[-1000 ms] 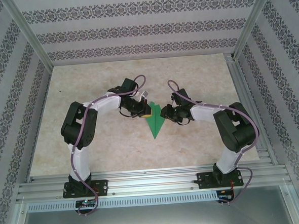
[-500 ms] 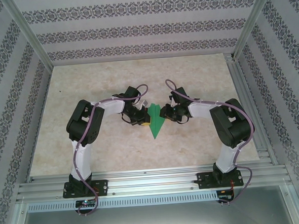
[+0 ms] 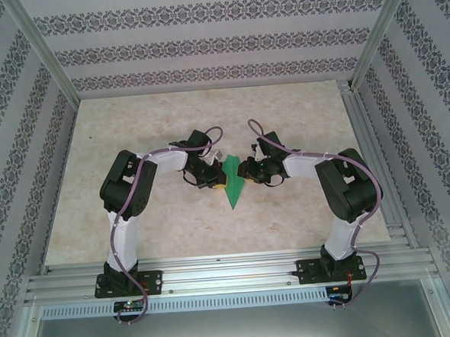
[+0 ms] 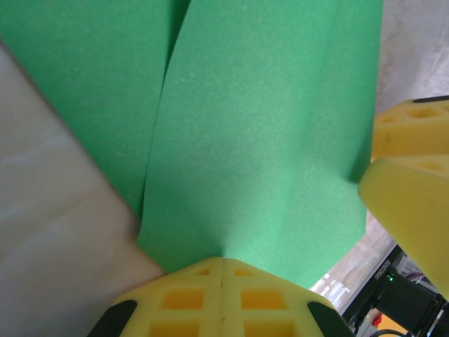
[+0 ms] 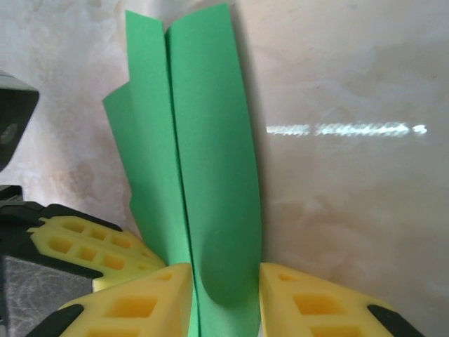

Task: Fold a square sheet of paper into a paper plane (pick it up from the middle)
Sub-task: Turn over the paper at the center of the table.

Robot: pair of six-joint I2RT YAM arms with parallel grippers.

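At frame centre, the paper plane (image 3: 234,186) is already a creased dart, left claw (image 3: 216,178) clenched on it and right claw (image 3: 245,170) part open around it, final wing folds seemingly left.

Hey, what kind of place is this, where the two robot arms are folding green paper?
Probably a lab test cell, not a home: aluminium frame posts, patterned backdrop walls, and left arm and right arm bolted to a rail at a marbled table.
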